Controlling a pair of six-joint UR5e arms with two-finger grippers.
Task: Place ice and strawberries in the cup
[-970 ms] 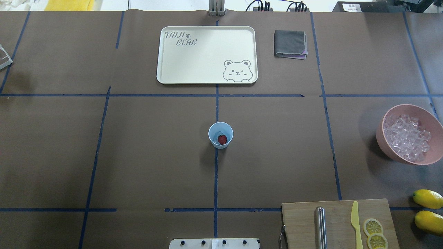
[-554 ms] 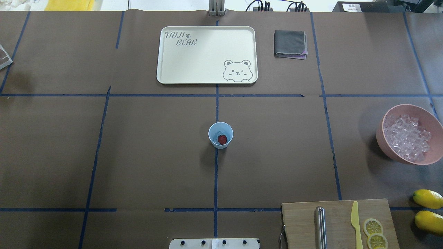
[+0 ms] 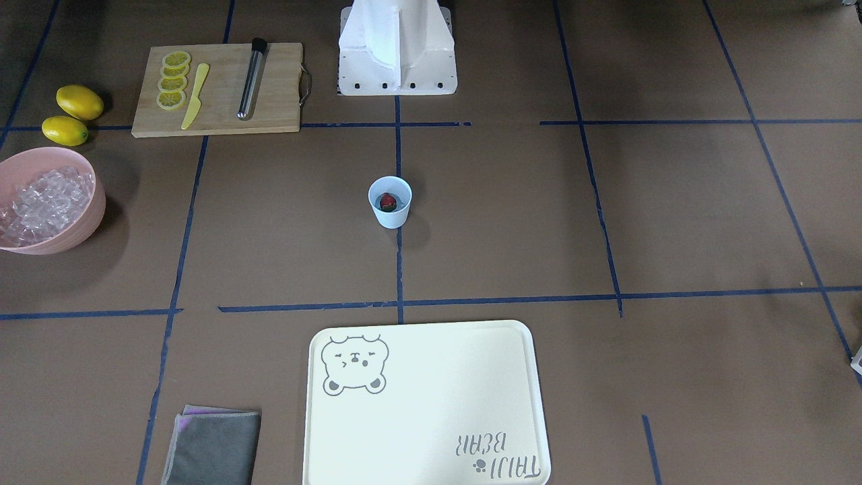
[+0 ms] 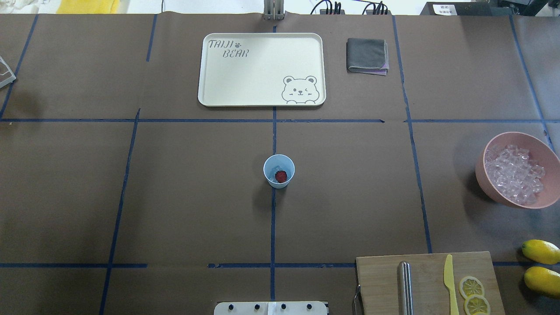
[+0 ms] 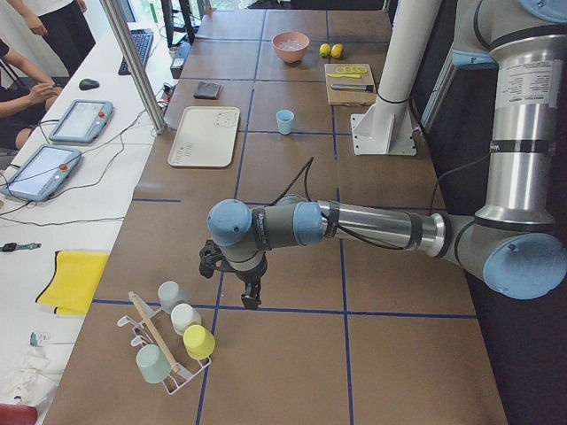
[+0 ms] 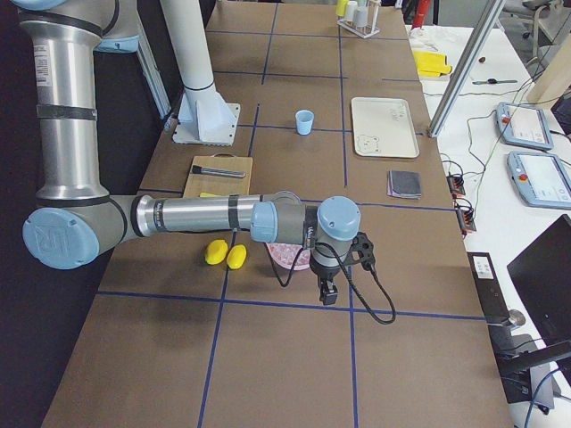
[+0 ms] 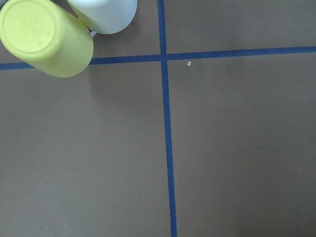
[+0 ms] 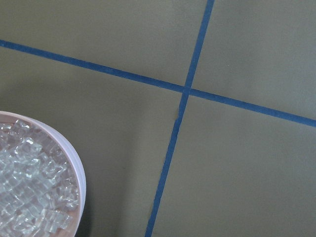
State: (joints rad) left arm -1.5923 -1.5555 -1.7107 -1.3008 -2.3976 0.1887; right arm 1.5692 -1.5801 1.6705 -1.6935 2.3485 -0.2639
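The pale blue cup [image 4: 267, 176] stands at the table's middle on a blue tape line, also in the front view [image 3: 392, 217]. Inside it lie a red strawberry [image 4: 281, 176] and a piece of clear ice [image 4: 274, 169]. More ice [image 4: 514, 175] fills the pink bowl [image 4: 486, 184] at the right edge. My left gripper [image 5: 252, 297] hangs over the table's far left end, near a cup rack. My right gripper [image 6: 328, 294] hangs beyond the pink bowl at the right end. Both are far from the cup, and I cannot tell whether they are open or shut.
A cream bear tray [image 4: 210, 94] and a folded grey cloth [image 4: 366, 55] lie at the back. A cutting board [image 4: 380, 280] with a metal rod, yellow knife and lemon slices is front right, with two lemons [image 4: 540, 251] beside it. Upturned cups [image 7: 47, 37] sit on the rack.
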